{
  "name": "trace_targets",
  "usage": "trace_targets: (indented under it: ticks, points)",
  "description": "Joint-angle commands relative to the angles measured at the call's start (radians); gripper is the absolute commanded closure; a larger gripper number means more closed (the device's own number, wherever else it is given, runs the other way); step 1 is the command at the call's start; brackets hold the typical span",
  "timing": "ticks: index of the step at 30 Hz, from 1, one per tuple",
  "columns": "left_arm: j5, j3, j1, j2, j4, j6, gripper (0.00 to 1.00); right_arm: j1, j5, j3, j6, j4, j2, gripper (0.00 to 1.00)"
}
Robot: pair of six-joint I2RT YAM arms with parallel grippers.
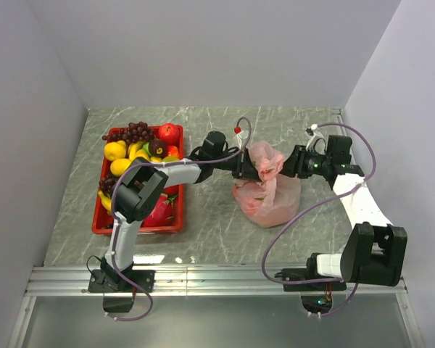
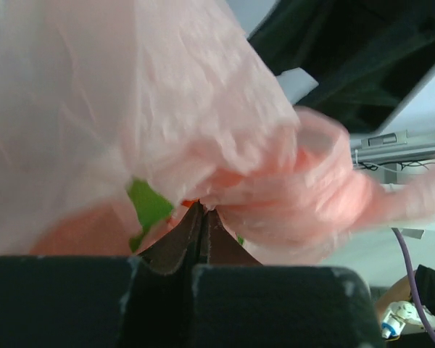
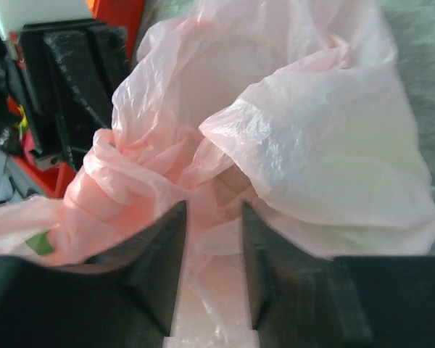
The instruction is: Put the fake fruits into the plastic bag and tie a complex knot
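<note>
Plastic bag point(image 1: 270, 199): lies on the table point(image 1: 217, 225) between the two grippers and just below them in the overhead view. Its lower part is bulged, and reddish shapes show through the film.

Knot point(image 1: 268, 165): a twisted bunch of pink film at the bag's top, directly between the two sets of fingertips. One strand hangs from it over the bag's body.

Left gripper point(image 2: 201, 212): jaws pressed together with no gap visible. The tips pinch into the gathered film right ahead of them. A green patch point(image 2: 148, 206) shows through the film just left of the tips.

Right gripper point(image 3: 212, 212): jaws partly open and still opening, with a band of film that fills the gap from finger to finger. The knot's folds sit just beyond the tips.

Fake fruits point(image 1: 141, 148): piled in a red tray point(image 1: 100, 225), well apart from both grippers, behind the left arm's elbow.
</note>
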Motion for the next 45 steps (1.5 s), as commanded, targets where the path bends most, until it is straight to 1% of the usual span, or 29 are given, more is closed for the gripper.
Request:
trace_targets:
  ticks: [1, 4, 5, 7, 8, 10, 11, 12, 13, 14, 15, 17, 19, 21, 22, 23, 25, 26, 28, 31, 32, 33, 34, 38, 39, 40, 41, 43, 45]
  points:
    - [0.04, 0.046, -0.007, 0.015, 0.028, 0.011, 1.0, 0.028, -0.076, -0.024, -0.053, -0.004, 0.007, 0.41]
    - [0.064, 0.062, -0.012, 0.037, 0.085, -0.039, 1.0, 0.035, -0.122, -0.083, -0.082, -0.098, -0.018, 0.27]
    - [0.073, 0.066, -0.015, 0.05, 0.149, -0.064, 0.99, 0.038, -0.13, -0.101, -0.082, -0.115, -0.026, 0.26]
    - [0.084, 0.077, -0.02, 0.064, 0.215, -0.139, 0.99, 0.057, -0.14, -0.153, -0.05, -0.103, -0.047, 0.22]
    - [0.098, 0.082, -0.024, 0.075, 0.27, -0.174, 0.99, 0.067, -0.145, -0.167, -0.028, -0.062, -0.053, 0.21]
    - [0.113, 0.099, -0.03, 0.081, 0.315, -0.199, 0.99, 0.098, -0.151, -0.199, 0.056, 0.006, -0.046, 0.21]
    - [0.127, 0.102, -0.033, 0.086, 0.336, -0.216, 1.0, 0.106, -0.154, -0.206, 0.091, 0.094, -0.039, 0.21]
    - [0.136, 0.106, -0.035, 0.087, 0.373, -0.242, 1.0, 0.104, -0.151, -0.207, 0.169, 0.15, -0.03, 0.2]
    - [0.144, 0.108, -0.033, 0.089, 0.381, -0.251, 1.0, 0.147, -0.143, -0.209, 0.212, 0.205, -0.007, 0.2]
    - [0.158, 0.109, -0.033, 0.087, 0.383, -0.253, 1.0, 0.156, -0.137, -0.203, 0.252, 0.307, 0.006, 0.2]
    - [0.166, 0.114, -0.033, 0.083, 0.366, -0.248, 0.99, 0.166, -0.133, -0.198, 0.326, 0.343, 0.029, 0.2]
    - [0.176, 0.111, -0.03, 0.069, 0.34, -0.237, 0.99, 0.183, -0.114, -0.166, 0.371, 0.446, 0.049, 0.2]
    - [0.196, 0.094, -0.026, 0.055, 0.302, -0.217, 1.0, 0.183, -0.104, -0.134, 0.382, 0.456, 0.068, 0.21]
    - [0.198, 0.076, -0.015, 0.026, 0.231, -0.141, 1.0, 0.183, -0.094, -0.117, 0.334, 0.397, 0.057, 0.21]
    - [0.202, 0.074, -0.013, 0.017, 0.121, -0.101, 0.99, 0.179, -0.096, -0.12, 0.326, 0.385, 0.048, 0.21]
    - [0.21, 0.076, -0.012, 0.003, 0.052, 0.012, 1.0, 0.172, -0.096, -0.126, 0.317, 0.361, 0.037, 0.21]
    - [0.231, 0.1, -0.012, -0.022, -0.17, 0.15, 0.99, 0.169, -0.102, -0.146, 0.311, 0.353, -0.002, 0.21]
    - [0.251, 0.094, -0.013, -0.031, -0.192, 0.221, 1.0, 0.169, -0.087, -0.152, 0.306, 0.33, -0.016, 0.21]
    - [0.297, 0.077, -0.02, -0.043, -0.209, 0.244, 1.0, 0.17, -0.088, -0.182, 0.323, 0.343, -0.038, 0.21]
    - [0.298, 0.054, -0.032, -0.036, -0.063, 0.145, 0.99, 0.186, -0.074, -0.202, 0.342, 0.377, -0.027, 0.21]
    - [0.293, 0.056, -0.033, -0.026, 0.017, 0.075, 1.0, 0.189, -0.073, -0.204, 0.36, 0.403, -0.023, 0.21]
    - [0.294, 0.077, -0.038, 0.003, 0.043, 0.027, 0.99, 0.19, -0.074, -0.204, 0.372, 0.428, -0.012, 0.21]
    - [0.294, 0.098, -0.041, 0.02, 0.05, 0.027, 0.99, 0.192, -0.074, -0.201, 0.378, 0.428, -0.007, 0.21]
    - [0.319, 0.184, -0.055, 0.081, 0.03, 0.03, 0.99, 0.205, -0.067, -0.18, 0.427, 0.489, 0.005, 0.21]
    - [0.322, 0.229, -0.058, 0.09, -0.066, 0.066, 1.0, 0.209, -0.064, -0.176, 0.435, 0.498, 0.008, 0.21]
    - [0.319, 0.249, -0.064, 0.104, -0.115, 0.103, 1.0, 0.221, -0.059, -0.166, 0.438, 0.503, 0.013, 0.21]
    - [0.317, 0.257, -0.066, 0.106, -0.128, 0.135, 0.99, 0.224, -0.058, -0.161, 0.447, 0.512, 0.016, 0.21]
    - [0.308, 0.241, -0.067, 0.1, -0.11, 0.136, 1.0, 0.229, -0.054, -0.157, 0.457, 0.523, 0.017, 0.21]
    - [0.301, 0.217, -0.061, 0.096, -0.104, 0.12, 1.0, 0.229, -0.06, -0.143, 0.422, 0.477, 0.011, 0.21]
